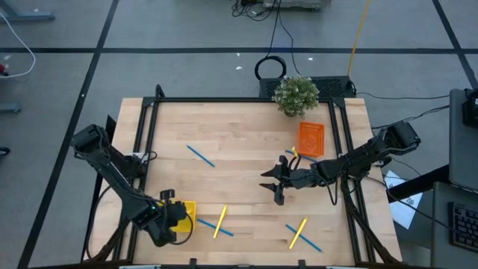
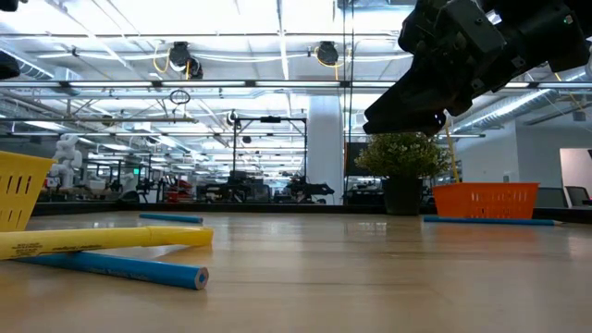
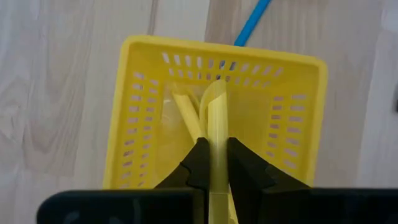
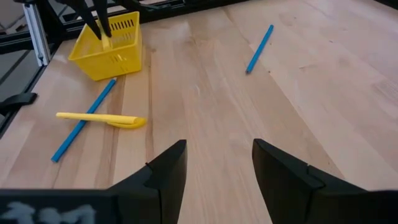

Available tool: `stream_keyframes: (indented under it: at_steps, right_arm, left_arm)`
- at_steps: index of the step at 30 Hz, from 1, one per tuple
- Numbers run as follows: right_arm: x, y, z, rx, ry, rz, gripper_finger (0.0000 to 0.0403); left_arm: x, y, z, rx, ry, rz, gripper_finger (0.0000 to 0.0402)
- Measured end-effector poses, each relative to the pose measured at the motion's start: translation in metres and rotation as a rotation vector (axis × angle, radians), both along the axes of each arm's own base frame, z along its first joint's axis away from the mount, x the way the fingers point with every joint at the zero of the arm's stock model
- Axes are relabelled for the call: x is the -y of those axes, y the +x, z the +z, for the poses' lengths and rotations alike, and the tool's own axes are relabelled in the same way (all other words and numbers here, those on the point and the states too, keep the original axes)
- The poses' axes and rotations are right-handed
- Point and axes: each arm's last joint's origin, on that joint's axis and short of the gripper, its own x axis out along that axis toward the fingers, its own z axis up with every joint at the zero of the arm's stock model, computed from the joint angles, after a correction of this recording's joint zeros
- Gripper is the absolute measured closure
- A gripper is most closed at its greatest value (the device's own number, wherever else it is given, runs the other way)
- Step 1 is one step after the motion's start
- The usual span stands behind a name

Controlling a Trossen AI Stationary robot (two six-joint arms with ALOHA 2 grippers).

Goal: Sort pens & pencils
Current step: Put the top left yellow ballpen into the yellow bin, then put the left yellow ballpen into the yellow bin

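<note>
left gripper clamps a yellow pen over the yellow slotted plastic tray at the tabletop's front-left corner; an off-centre release could bounce it out. right gripper hangs open mid-table.

Low view first: the yellow tray is cut off by the picture's edge, only a corner showing. The right gripper's fingertips can't be made out there, just a dark bulk against the ceiling lights. From above, the left gripper covers most of that tray, so its contents are hidden. In the left wrist view, the yellow pen runs down between the fingers and out of the frame, its lower end unseen.
</note>
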Motion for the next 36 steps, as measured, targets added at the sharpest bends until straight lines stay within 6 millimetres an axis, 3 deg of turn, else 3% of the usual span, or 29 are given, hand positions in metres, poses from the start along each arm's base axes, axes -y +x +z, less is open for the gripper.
stream_keyframes:
  at_steps: [9, 14, 25, 32, 36]
  right_arm:
    - [0.0, 0.0, 0.0, 0.0, -0.003, 0.001, 0.0232]
    - [0.0, 0.0, 0.0, 0.0, -0.003, 0.001, 0.0232]
    - [0.0, 0.0, 0.0, 0.001, -0.003, 0.001, 0.0232]
    - [0.0, 0.0, 0.0, 0.002, -0.003, 0.001, 0.0232]
    - [0.0, 0.0, 0.0, 0.002, -0.003, 0.001, 0.0232]
  left_arm:
    - [-0.005, 0.006, 0.0, -0.065, -0.06, 0.044, 0.0231]
    - [-0.012, 0.011, 0.003, -0.079, -0.087, 0.051, 0.0193]
    - [-0.034, 0.049, 0.041, 0.271, -0.162, 0.014, 0.0206]
    - [-0.033, 0.081, 0.027, 0.249, -0.386, 0.171, 0.0228]
    - [-0.022, 0.099, 0.025, 0.188, -0.433, 0.221, 0.0237]
